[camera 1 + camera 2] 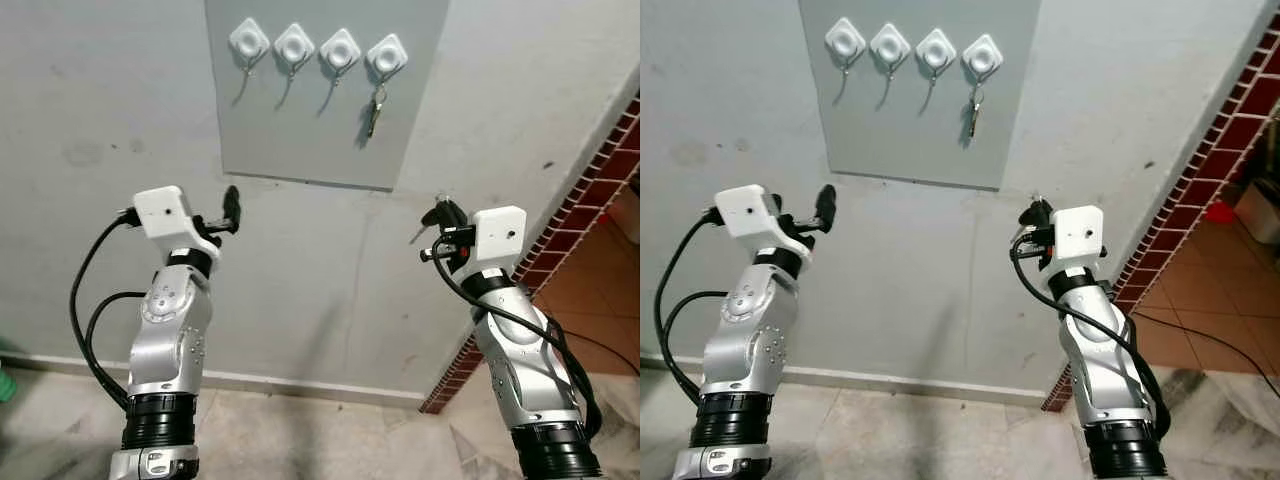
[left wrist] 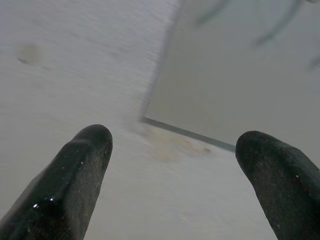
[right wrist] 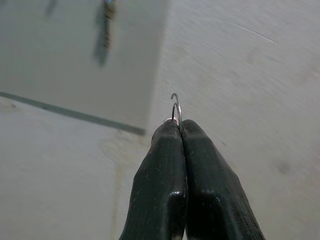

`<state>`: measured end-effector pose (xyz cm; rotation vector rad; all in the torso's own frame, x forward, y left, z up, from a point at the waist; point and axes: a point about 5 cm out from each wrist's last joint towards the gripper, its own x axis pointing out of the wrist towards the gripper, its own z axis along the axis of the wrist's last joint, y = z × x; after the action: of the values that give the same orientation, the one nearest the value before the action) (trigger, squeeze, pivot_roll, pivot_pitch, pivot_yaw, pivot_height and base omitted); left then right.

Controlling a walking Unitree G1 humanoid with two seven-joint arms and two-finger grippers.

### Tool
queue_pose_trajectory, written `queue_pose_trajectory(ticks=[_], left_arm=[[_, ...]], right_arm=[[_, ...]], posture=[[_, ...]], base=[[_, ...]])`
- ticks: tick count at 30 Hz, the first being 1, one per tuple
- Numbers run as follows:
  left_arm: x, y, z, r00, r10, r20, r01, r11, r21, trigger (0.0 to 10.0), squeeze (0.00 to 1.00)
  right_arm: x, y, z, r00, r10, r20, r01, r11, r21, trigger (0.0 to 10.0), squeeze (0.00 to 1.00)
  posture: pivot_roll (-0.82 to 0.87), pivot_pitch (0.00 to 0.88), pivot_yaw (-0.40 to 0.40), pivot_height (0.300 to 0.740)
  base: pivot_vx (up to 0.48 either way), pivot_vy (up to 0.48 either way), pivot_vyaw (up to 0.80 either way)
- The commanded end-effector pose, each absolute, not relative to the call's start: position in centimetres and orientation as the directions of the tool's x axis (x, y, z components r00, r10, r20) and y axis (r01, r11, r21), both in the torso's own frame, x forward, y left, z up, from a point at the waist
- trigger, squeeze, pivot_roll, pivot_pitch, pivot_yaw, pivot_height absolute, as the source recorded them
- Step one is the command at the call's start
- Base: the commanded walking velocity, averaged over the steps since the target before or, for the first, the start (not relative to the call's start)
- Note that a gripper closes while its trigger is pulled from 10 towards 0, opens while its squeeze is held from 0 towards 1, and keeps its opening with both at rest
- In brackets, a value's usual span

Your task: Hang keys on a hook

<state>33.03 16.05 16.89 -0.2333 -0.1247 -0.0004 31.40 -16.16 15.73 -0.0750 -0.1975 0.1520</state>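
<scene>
Grey panel (image 1: 300, 150) fixed on pale wall (image 1: 100, 100), carrying four white hooks (image 1: 294, 44) in a row. Keys (image 1: 374, 112) hang from the rightmost hook (image 1: 387, 55); other three bare. Left gripper (image 1: 231, 208) raised below the panel's lower left corner. Right gripper (image 1: 446, 214) raised below and right of the panel, something small and metallic at its tip. Red-brown tiled edge (image 1: 560, 240) runs diagonally at right
</scene>
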Motion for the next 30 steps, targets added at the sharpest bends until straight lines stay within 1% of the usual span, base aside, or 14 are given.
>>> queue_pose_trajectory(ticks=[1,15,21,24,30], left_arm=[[33.1,15.4,17.3,0.991,-0.009,0.135,0.039,0.974,-0.223,10.0,0.00],[33.2,15.2,17.2,0.993,-0.007,0.122,0.031,0.979,-0.204,10.0,0.00],[33.4,14.8,17.5,0.993,-0.031,0.117,0.053,0.980,-0.191,10.0,0.00],[33.9,14.0,18.1,0.989,-0.065,0.133,0.086,0.983,-0.163,10.0,0.00],[34.4,13.1,18.8,0.986,-0.091,0.141,0.115,0.978,-0.174,10.0,0.00]], right_arm=[[31.3,-16.6,16.2,0.968,0.147,0.204,-0.129,0.987,-0.097,10.0,0.00],[31.3,-16.5,16.1,0.970,0.149,0.194,-0.133,0.987,-0.094,10.0,0.00],[31.4,-16.6,16.2,0.970,0.149,0.194,-0.134,0.987,-0.092,10.0,0.00],[31.9,-16.8,16.5,0.967,0.167,0.193,-0.148,0.983,-0.111,10.0,0.00],[32.7,-16.8,17.4,0.958,0.200,0.207,-0.175,0.976,-0.130,10.0,0.00]], posture=[[-0.03,0.000,-0.046,0.740],[-0.03,0.000,-0.043,0.740],[-0.03,0.000,-0.042,0.740],[-0.04,0.013,-0.045,0.740],[-0.05,0.033,-0.043,0.740]], base=[[0.000,0.296,0.00],[0.000,0.000,0.00],[0.000,0.000,0.00],[0.000,0.000,0.00],[0.000,0.000,0.00]])
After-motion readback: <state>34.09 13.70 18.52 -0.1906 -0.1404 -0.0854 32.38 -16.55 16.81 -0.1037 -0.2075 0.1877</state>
